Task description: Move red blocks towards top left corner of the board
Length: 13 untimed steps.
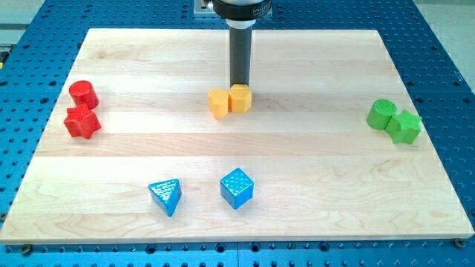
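Note:
A red cylinder (pixel 84 93) and a red star-shaped block (pixel 82 122) sit close together near the board's left edge, the cylinder just above the star. My tip (pixel 239 84) is at the board's upper middle, right behind a yellow hexagonal block (pixel 240 98), touching or nearly touching it. It is far to the right of the red blocks.
A second yellow block (pixel 218 104) touches the hexagonal one on its left. A blue triangle (pixel 165 196) and a blue cube (pixel 237 188) lie near the bottom middle. A green cylinder (pixel 381 113) and a green star (pixel 405 126) sit at the right edge. The wooden board (pixel 312 67) rests on a blue perforated table.

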Available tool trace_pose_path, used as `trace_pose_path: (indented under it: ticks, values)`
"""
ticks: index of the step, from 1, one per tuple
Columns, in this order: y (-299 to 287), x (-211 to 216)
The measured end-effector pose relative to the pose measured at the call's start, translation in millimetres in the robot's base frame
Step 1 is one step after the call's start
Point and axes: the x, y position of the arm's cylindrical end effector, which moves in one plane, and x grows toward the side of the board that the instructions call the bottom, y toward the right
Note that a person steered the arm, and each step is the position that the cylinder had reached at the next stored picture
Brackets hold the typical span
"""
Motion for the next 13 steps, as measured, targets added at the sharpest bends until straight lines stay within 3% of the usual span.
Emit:
trace_pose_path:
  ticks: [3,4,5,6,7,10,12,13]
  values:
    - [23.6,18.5]
    - [57.2,69.8]
    - [-17.1,104.5]
    - [-144.0,163.6]
    - [-264.2,161.6]
    - [-242.4,61.1]
    - [-257.4,66.9]
    - [-270.0,39.0]
